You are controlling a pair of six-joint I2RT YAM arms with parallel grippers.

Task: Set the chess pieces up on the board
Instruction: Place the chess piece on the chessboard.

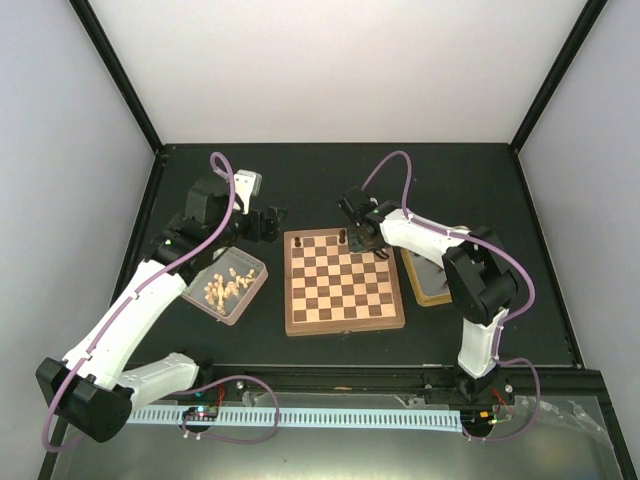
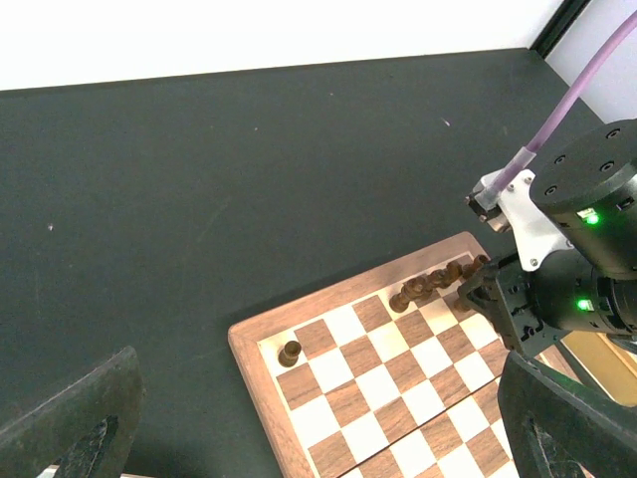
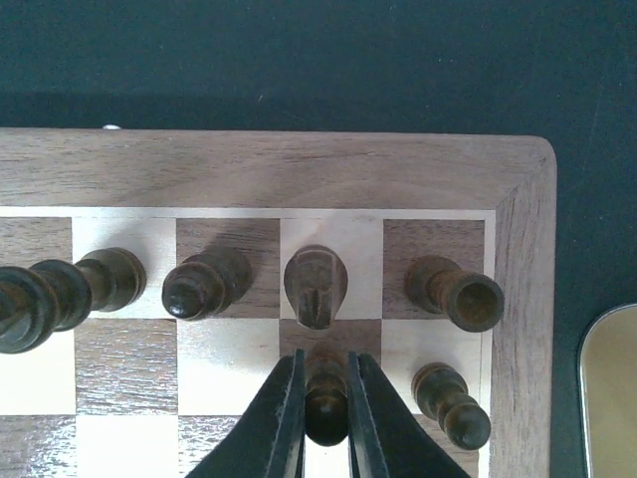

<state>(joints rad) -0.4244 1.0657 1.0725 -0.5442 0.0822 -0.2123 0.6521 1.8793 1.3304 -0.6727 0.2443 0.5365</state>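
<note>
The board (image 1: 345,327) lies mid-table. In the right wrist view, dark chess pieces stand along its back row: a bishop (image 3: 202,284), a knight (image 3: 316,284) and a corner rook (image 3: 458,292), with taller pieces to the left. My right gripper (image 3: 323,363) is shut on a dark pawn (image 3: 325,398) standing on the square in front of the knight. Another pawn (image 3: 453,403) stands in front of the rook. My left gripper (image 1: 272,222) hangs open off the board's far left corner, holding nothing. A lone rook (image 2: 289,351) stands in that corner.
A tray (image 1: 243,305) of pale pieces sits left of the board, under the left arm. A second tray (image 1: 432,283) lies right of the board beneath the right arm; its rim (image 3: 607,388) shows in the right wrist view. White walls edge the table.
</note>
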